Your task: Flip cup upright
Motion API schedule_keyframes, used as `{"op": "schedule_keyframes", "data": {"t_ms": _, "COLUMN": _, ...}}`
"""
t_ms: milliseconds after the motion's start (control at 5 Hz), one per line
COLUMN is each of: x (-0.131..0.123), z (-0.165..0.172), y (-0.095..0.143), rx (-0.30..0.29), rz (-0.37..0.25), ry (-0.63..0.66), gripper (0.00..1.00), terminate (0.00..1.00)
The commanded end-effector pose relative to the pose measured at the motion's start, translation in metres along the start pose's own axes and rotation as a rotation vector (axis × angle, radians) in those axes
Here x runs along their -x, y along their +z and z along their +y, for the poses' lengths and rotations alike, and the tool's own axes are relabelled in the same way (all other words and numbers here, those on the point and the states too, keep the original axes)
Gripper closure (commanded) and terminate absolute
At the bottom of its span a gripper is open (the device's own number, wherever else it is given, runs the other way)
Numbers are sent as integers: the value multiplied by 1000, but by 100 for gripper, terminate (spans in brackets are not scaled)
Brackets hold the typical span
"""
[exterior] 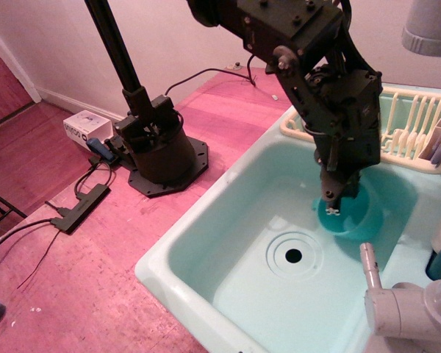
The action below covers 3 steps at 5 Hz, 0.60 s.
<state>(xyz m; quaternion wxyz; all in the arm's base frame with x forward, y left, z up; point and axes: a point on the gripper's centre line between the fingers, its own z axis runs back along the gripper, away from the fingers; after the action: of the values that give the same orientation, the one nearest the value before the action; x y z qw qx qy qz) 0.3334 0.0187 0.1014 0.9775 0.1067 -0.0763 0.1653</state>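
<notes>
The teal cup (356, 219) is in the pale mint sink (228, 220), at the right side of the basin near the back wall. Its open mouth faces up and toward the left, so it is still tipped well over on its side. My black gripper (334, 206) comes down from above and is shut on the cup's near rim. One finger (331, 209) reaches inside the mouth. The cup's handle is hidden and its base is hard to make out.
The sink drain (293, 256) lies left of and below the cup. A cream dish rack (411, 125) sits behind the sink. A grey faucet pipe (397, 305) juts in at the lower right. The arm's base (158, 147) stands on the pink counter.
</notes>
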Motion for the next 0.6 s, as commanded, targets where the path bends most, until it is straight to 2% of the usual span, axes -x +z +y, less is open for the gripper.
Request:
{"op": "schedule_keyframes", "data": {"t_ms": 0, "x": 5, "z": -13, "y": 3, "rx": 237, "rz": 84, "ry": 163, "gripper": 100, "terminate": 0}}
{"op": "schedule_keyframes", "data": {"t_ms": 200, "x": 22, "z": -36, "y": 15, "rx": 327, "rz": 245, "ry": 138, "gripper": 100, "terminate": 0}}
{"op": "schedule_keyframes", "data": {"t_ms": 400, "x": 33, "z": -36, "y": 33, "rx": 332, "rz": 387, "ry": 112, "gripper": 100, "terminate": 0}}
